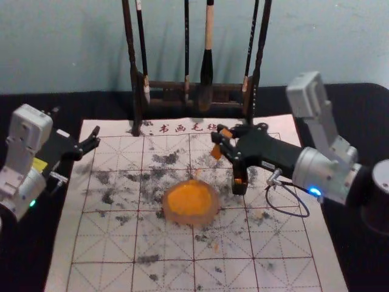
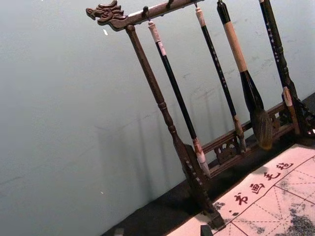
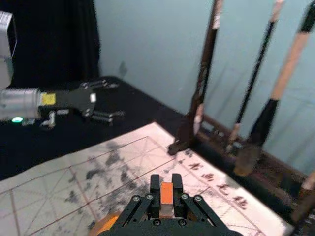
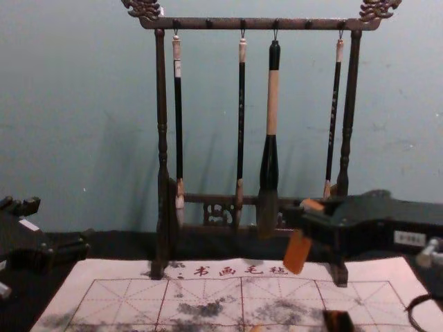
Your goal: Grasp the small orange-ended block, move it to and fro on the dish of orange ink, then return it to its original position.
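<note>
My right gripper [image 1: 222, 143] is above the mat, behind and to the right of the dish of orange ink [image 1: 182, 201]. It is shut on the small orange-ended block [image 1: 216, 152]. In the right wrist view the gripper [image 3: 166, 194] pinches the block [image 3: 167, 192] from both sides. The chest view shows the block's orange end [image 4: 297, 252] hanging down at a tilt, off the mat. The left gripper [image 1: 76, 121] stays parked at the far left, open and empty; its fingertips reach into the left wrist view [image 2: 162, 231].
Behind the mat [image 1: 103, 243] stands a dark wooden rack [image 1: 164, 86] with hanging brushes, a thick one [image 1: 206, 73] among them. A small dark piece with an orange smear [image 1: 239, 182] lies just below the right gripper, right of the dish.
</note>
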You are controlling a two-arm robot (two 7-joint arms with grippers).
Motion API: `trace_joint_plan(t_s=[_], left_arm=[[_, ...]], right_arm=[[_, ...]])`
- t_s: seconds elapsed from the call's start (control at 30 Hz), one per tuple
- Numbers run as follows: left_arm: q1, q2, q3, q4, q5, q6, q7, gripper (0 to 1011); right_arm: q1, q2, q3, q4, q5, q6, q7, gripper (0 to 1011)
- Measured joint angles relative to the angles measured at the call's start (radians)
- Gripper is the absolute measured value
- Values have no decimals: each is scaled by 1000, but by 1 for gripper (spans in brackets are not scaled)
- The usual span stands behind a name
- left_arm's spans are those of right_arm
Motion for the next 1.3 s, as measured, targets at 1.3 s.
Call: trace_joint_plan(t_s=[1.3], left_arm=[[0,0,0,0,0,0,0,1001]], right_arm=[[269,-73,-245,279,-40,141,111,130]])
